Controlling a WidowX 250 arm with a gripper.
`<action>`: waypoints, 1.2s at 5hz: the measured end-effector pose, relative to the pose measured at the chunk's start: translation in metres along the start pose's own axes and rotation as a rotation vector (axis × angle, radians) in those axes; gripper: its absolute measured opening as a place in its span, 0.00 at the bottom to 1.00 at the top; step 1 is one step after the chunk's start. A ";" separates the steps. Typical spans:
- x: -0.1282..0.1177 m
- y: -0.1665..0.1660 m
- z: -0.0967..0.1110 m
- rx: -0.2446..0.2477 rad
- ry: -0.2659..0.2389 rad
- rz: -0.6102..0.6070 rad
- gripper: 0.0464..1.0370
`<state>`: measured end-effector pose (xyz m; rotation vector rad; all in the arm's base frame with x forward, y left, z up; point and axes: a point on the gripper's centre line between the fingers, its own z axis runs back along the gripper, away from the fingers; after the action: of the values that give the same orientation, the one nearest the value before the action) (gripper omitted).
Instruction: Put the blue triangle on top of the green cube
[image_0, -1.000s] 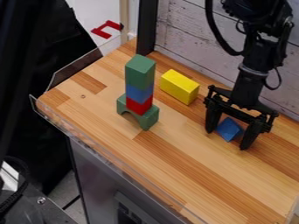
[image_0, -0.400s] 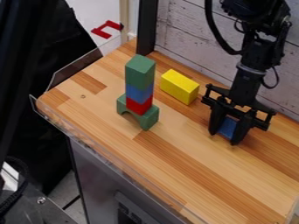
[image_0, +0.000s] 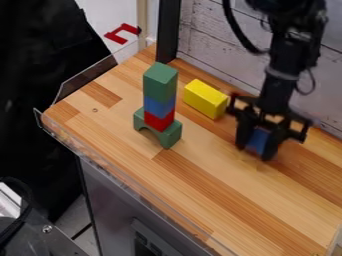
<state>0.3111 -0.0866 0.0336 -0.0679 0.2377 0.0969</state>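
Robot arm (image_0: 280, 82): black throughout. Grey band (image_0: 281, 73) round the slim forearm section. Thick black cable (image_0: 234, 27) looped alongside. Gripper (image_0: 256, 150): black, two-fingered, angular linkage.

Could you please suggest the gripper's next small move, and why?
Probably raise the gripper first: it holds the blue triangle between its fingers low over the table, while the green cube tops a tall stack, so height should come before sideways travel.

blue triangle (image_0: 258, 140) in the gripper (image_0: 256, 150)
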 end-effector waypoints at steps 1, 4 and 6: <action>-0.015 0.005 0.051 -0.027 -0.084 0.026 0.44; -0.076 0.059 0.136 -0.073 -0.145 0.165 0.44; -0.096 0.082 0.135 -0.054 -0.107 0.205 0.44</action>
<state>0.2413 -0.0032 0.1824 -0.0920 0.1343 0.3107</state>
